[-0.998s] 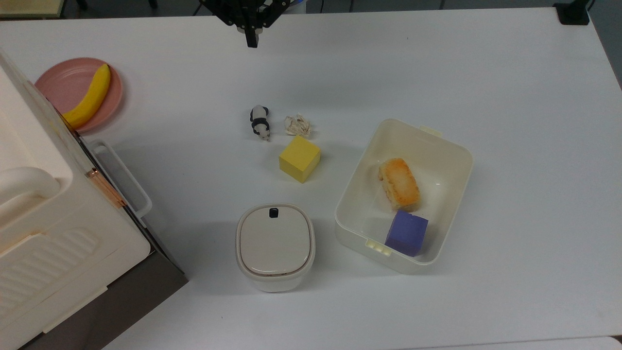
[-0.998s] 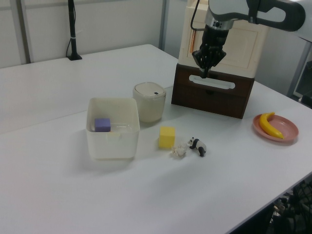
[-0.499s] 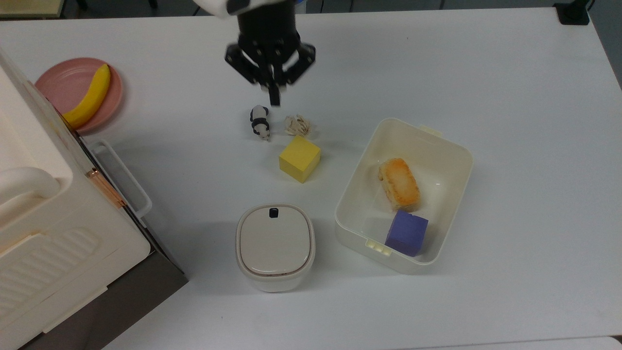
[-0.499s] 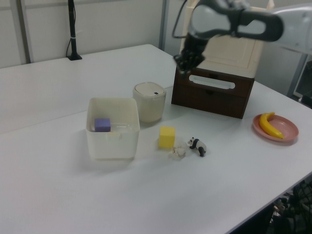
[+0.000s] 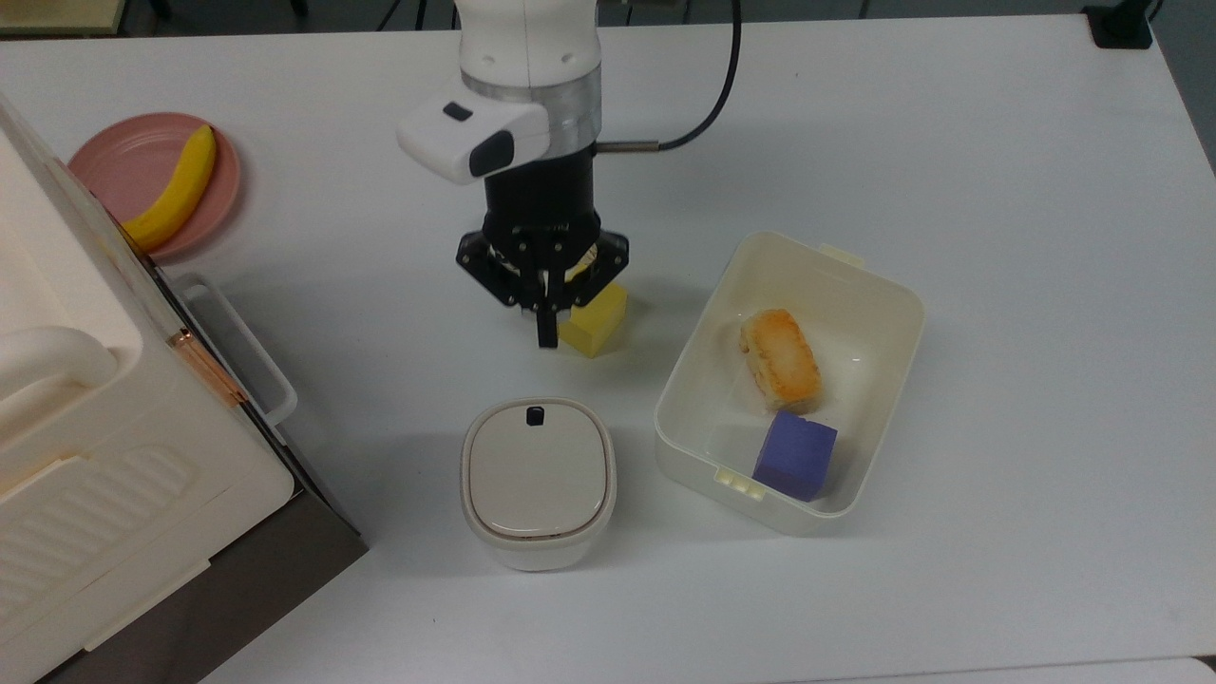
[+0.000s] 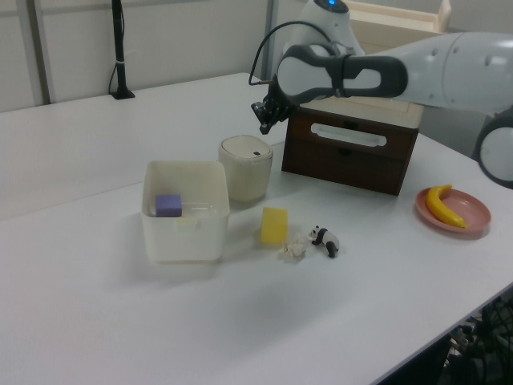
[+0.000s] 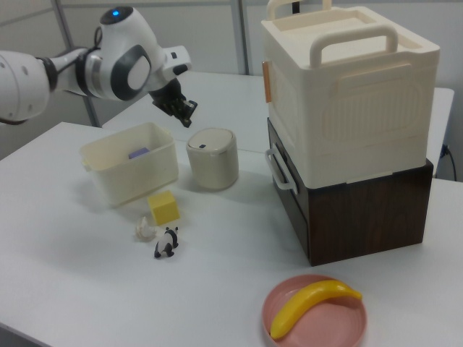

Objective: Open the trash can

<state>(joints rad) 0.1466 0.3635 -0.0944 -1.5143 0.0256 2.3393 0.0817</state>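
The fingers (image 5: 546, 334) are hanging clenched together into one dark tip, grasping nothing, above the white bench (image 5: 997, 171). In the top view the trash can (image 5: 539, 483) is sitting just below the fingers with a strip of bare bench between them, its flat beige lid lying shut and its black button (image 5: 535, 414) facing the fingertip; in the left view the fingers (image 6: 264, 128) are hovering above and slightly to the right of the trash can (image 6: 246, 168), apart from it, and in the right view they (image 7: 189, 118) are hovering above and to the left of it (image 7: 213, 159). In the top view a yellow block (image 5: 597, 323) is lying just right of the fingers, partly covered by them, and farther right the lidless cream tub (image 5: 855, 275) is holding a toasted bread piece (image 5: 781, 359) and a purple block (image 5: 796, 455). Well to the fingers' left the big white ribbed box (image 5: 85, 475) is standing on a dark brown drawer cabinet, with a pink plate (image 5: 114, 166) carrying a banana (image 5: 176, 190) above it. In the left view a panda figure (image 6: 325, 239) and a crumpled paper wad (image 6: 293, 249) are lying near the bench's front. No readable writing is showing anywhere.
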